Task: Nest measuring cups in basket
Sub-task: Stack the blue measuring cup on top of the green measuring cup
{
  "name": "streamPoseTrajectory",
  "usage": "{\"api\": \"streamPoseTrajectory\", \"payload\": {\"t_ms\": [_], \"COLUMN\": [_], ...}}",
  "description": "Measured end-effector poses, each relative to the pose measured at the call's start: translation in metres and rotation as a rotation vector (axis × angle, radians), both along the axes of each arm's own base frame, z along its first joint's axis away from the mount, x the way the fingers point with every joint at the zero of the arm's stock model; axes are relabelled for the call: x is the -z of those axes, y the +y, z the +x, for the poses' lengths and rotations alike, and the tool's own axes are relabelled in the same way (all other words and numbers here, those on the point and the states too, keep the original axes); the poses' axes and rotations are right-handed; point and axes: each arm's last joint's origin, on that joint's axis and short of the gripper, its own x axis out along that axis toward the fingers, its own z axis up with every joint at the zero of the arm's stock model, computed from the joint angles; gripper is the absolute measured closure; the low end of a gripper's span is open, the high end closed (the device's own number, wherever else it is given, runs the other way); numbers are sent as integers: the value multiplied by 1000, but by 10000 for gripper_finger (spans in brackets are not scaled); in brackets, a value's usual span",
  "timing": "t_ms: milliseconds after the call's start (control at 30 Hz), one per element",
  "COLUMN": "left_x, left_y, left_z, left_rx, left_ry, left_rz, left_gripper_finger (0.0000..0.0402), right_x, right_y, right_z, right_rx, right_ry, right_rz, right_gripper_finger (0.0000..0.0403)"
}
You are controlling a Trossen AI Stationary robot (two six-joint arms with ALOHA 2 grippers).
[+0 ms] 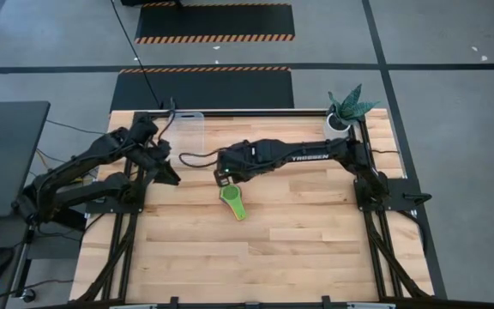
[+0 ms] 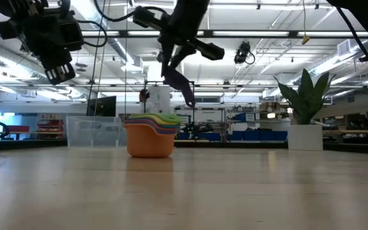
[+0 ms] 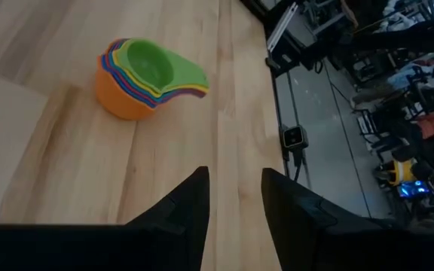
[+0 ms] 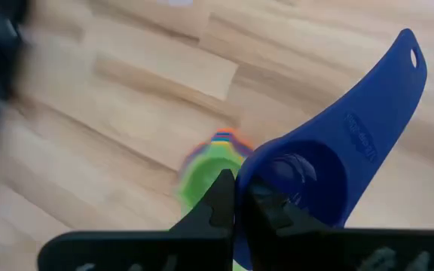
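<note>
R gripper [image 4: 236, 197] pinches rim of dark blue plastic measuring cup w/ long flat handle [image 4: 330, 162], fingers pressed tight on the cup wall, cup held in air above the worktop; in low view it hangs tilted, handle end down [image 2: 183, 86], clear of the stack. Stack of nested plastic measuring cups, orange outermost, green on top [image 3: 145, 75], sits on light wood worktop [image 1: 298, 232], approx below and a bit ahead of R gripper; in R wrist view the green bowl [image 4: 209, 173] shows just beyond the held cup's rim, partly hidden by it. Judgement: step in hand = bring blue cup over stack and drop it in. To do well: level the cup first, bowl down, centre over the green bowl, turn handle to match the other handles' direction so it seats, lower till rim meets, then release; letting go high or tilted prob. bounces it off or tips the stack. Blue cup looks sizeable vs green one – may not fit inside, can't tell. Clear see-through plastic rectangular basket [image 1: 189, 129] near far edge of worktop, apart from stack; stack is not in it yet. L gripper [image 3: 234, 197] parked raised at left side beside basket, fingers slightly spread, holding nothing.
</note>
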Motion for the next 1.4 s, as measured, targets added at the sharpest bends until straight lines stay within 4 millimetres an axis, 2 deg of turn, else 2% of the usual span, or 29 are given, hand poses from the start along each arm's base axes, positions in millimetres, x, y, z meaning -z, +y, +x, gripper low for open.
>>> {"api": "streamPoseTrajectory", "payload": {"t_ms": [233, 467, 1400], "left_x": [-3, -3, -4], "left_y": [-1, 0, 1], "left_z": [-1, 0, 1], "left_rx": [-1, 4, 5], "left_ry": [-25, -35, -52], "left_rz": [22, 31, 47], "left_gripper_finger": [274, 274, 274], "right_x": [-4, -1, 48], "right_y": [17, 34, 28], "right_z": [6, 6, 10], "right_rx": [287, 384, 275], "right_ry": [-140, -198, -159], "right_rz": [137, 124, 95], "right_gripper_finger": [390, 390, 390]}}
